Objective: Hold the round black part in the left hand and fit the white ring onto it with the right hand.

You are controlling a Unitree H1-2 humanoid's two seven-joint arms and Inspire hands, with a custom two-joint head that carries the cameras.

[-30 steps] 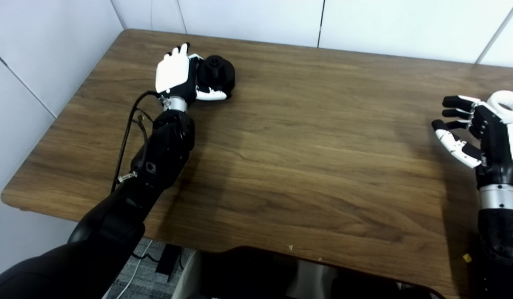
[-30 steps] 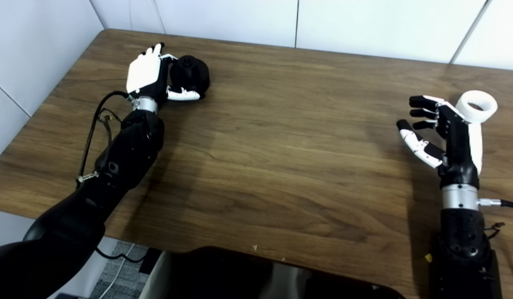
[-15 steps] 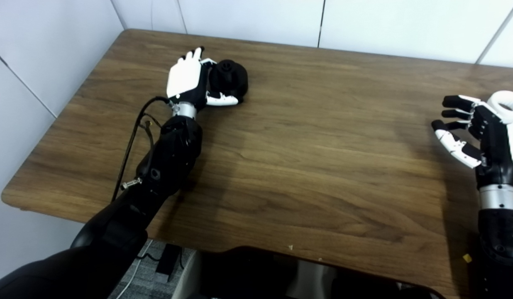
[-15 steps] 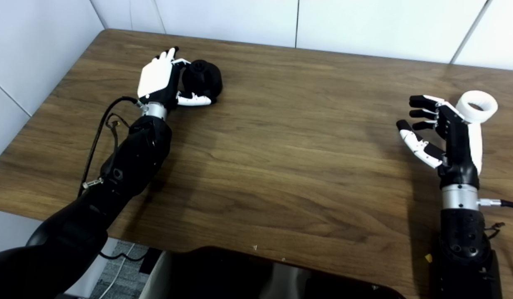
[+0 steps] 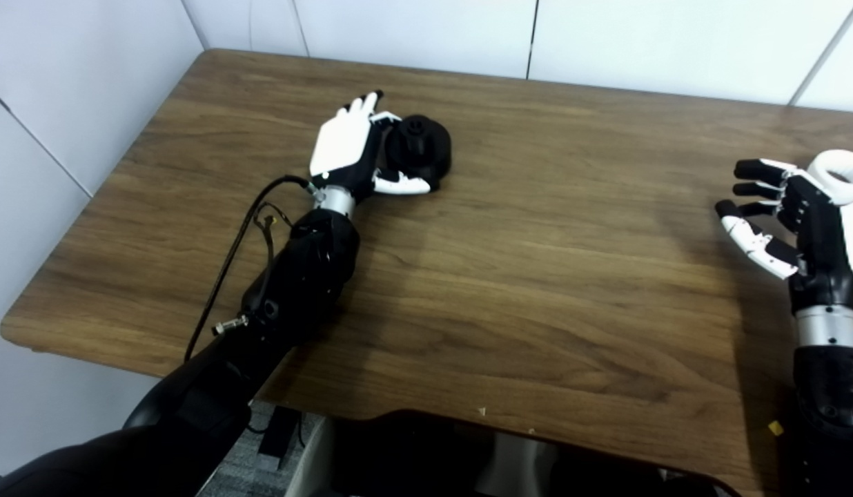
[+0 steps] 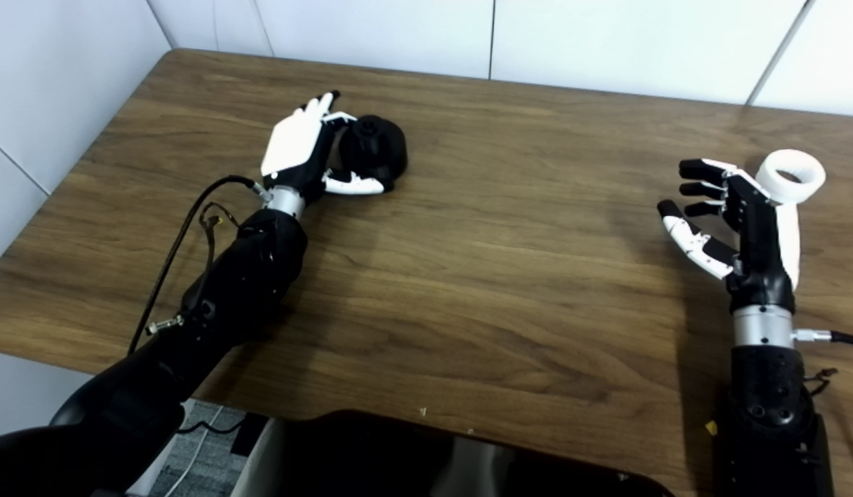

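Observation:
The round black part is at the back left of the wooden table, with a small knob on top. My left hand is wrapped around its left side, with the thumb across its front and the fingers behind it. The part rests on the table. The white ring lies on the table at the far right. My right hand stands just left of the ring, fingers partly curled and empty.
A black cable runs along my left forearm. The table's front edge is close to my body, with a dark shape below it. White wall panels stand behind and to the left of the table.
My left hand has moved to the right and slightly nearer, and the black part has moved with it. The right hand and the white ring have not moved.

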